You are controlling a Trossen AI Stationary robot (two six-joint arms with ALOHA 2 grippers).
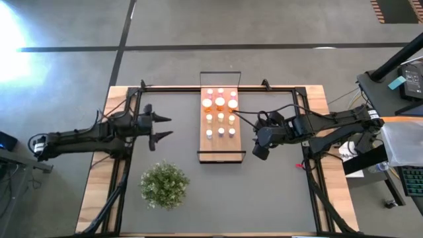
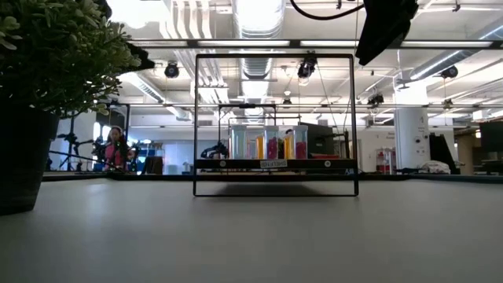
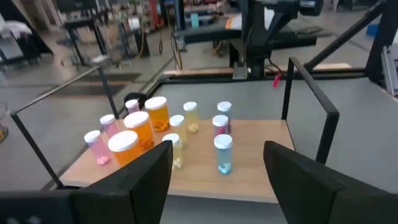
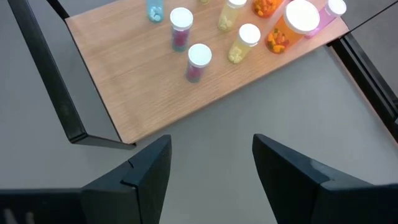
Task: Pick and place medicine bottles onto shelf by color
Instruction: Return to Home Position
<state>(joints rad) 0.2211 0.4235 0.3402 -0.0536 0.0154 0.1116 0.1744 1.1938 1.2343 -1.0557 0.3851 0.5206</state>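
Observation:
The shelf, a light wooden board with a black wire frame, lies in the middle of the dark mat. Several medicine bottles with white caps stand upright on its far half: orange, pink, yellow and blue ones. My left gripper hovers left of the shelf, open, pointing level at it, with nothing between its fingers. My right gripper hangs right of the shelf, open and tilted down over the mat beside the board's near end.
A bushy green plant in a dark pot stands on the mat near the front left and fills the left of the low view. Black rails frame the table. Bare mat lies on both sides of the shelf.

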